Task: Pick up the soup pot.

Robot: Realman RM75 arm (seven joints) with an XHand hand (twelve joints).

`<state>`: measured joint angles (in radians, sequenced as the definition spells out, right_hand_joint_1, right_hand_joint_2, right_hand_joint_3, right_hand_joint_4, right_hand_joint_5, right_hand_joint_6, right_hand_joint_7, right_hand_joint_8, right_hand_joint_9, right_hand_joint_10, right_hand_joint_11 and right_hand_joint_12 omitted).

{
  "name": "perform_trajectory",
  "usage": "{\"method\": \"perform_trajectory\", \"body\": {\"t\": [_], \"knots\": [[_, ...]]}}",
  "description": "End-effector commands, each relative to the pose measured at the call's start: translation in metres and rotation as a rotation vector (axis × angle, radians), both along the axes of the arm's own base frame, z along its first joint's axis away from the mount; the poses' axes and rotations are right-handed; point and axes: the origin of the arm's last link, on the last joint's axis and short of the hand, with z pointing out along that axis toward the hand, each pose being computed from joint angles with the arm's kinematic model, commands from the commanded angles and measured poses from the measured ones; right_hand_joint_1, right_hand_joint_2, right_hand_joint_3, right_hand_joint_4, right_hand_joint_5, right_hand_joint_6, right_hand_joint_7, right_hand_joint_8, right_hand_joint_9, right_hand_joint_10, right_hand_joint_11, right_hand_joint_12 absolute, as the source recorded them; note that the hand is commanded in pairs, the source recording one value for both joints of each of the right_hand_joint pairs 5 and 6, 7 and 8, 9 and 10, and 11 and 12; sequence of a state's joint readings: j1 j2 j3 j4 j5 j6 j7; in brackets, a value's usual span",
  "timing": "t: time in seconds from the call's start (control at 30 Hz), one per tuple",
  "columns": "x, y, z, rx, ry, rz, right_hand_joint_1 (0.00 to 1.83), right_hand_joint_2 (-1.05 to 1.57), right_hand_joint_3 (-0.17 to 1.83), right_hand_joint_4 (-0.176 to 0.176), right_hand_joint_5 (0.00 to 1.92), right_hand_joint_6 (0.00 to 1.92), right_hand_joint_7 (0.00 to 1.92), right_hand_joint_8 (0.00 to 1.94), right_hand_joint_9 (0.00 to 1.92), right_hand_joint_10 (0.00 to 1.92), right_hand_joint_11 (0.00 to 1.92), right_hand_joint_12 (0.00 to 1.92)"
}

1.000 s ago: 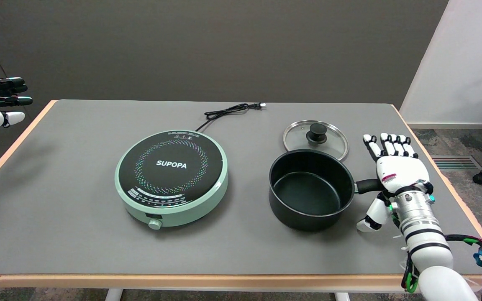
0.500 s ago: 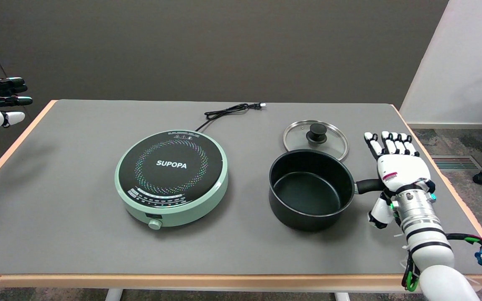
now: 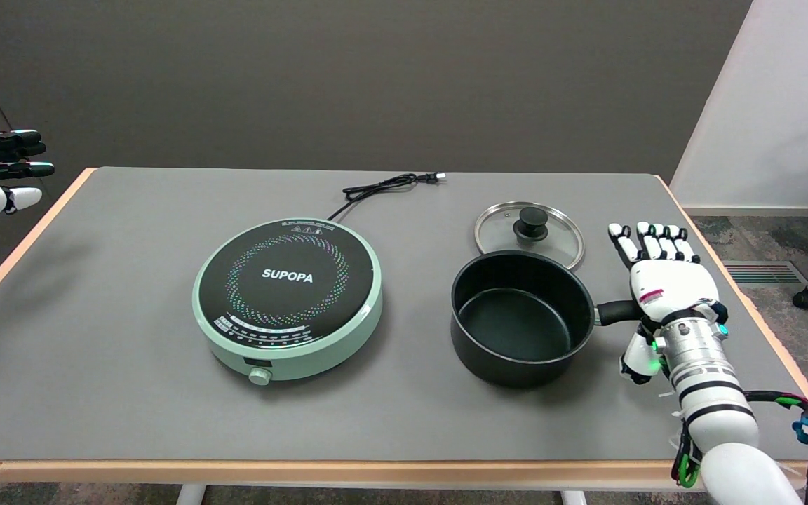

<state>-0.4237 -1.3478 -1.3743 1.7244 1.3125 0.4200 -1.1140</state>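
Head view, with the soup pot (image 3: pixel 522 317) as landmark. The black pot sits upright and uncovered on the grey table (image 3: pixel 130 393), toward its right half, its dark handle (image 3: pixel 616 311) pointing right. I have the right hand (image 3: pixel 665 282) directly over the outer end of that handle, back upward, the fingers (image 3: pixel 646 242) stretched out flat and slightly apart, pointing away from me; the thumb (image 3: pixel 637 358) hangs down on the near side of the handle. The hand grips nothing; whether its palm touches the handle I cannot tell, since the hand hides that spot. Just behind the pot lies the glass lid (image 3: pixel 529 229), knob up, its near rim hidden by the pot's far wall. Left of the pot, apart from it by a strip of bare grey surface, stands the round green induction cooker (image 3: pixel 287 297), its black cord (image 3: pixel 383 186) trailing toward the far edge. Right of the pot, the table's wooden right edge (image 3: pixel 741 294) runs close beyond my hand, so room on that side is narrow; in front of the pot a wide band of bare mat reaches the near edge (image 3: pixel 306 468). Beyond the far edge rises a dark wall (image 3: pixel 376 77); to the right of it a white wall (image 3: pixel 790 105) and patterned carpet (image 3: pixel 769 242).
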Motion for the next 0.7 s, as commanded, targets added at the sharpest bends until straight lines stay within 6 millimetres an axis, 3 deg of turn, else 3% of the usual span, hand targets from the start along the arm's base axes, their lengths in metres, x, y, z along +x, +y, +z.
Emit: {"method": "perform_trajectory", "body": {"t": [0.03,0.1,0.17,0.23,0.6,0.7], "knots": [[-0.0058,-0.0039,0.0009,0.002,0.005,-0.014,1.4,-0.64,1.77,0.176,0.06,0.06,0.06,0.06,0.06,0.06,0.06,0.06],[-0.0053,-0.0041,0.0012,-0.001,0.006,-0.012,1.36,-0.78,1.83,0.176,0.2,0.2,0.2,0.2,0.2,0.2,0.2,0.2],[-0.006,-0.0036,0.0019,-0.005,0.004,-0.012,1.36,-0.8,1.83,0.176,0.42,0.42,0.42,0.42,0.42,0.42,0.42,0.42],[-0.007,-0.0033,0.0022,-0.007,0.001,-0.014,1.35,-0.81,1.83,0.176,0.53,0.53,0.53,0.53,0.53,0.53,0.53,0.53],[-0.0067,-0.0045,0.0039,-0.009,0.001,-0.013,1.39,-0.8,1.83,0.176,0.69,0.69,0.69,0.69,0.69,0.69,0.69,0.69],[-0.0065,-0.0055,0.0045,-0.008,0.004,-0.013,1.36,-0.75,1.83,0.143,0.77,0.77,0.77,0.77,0.77,0.77,0.77,0.77]]}}
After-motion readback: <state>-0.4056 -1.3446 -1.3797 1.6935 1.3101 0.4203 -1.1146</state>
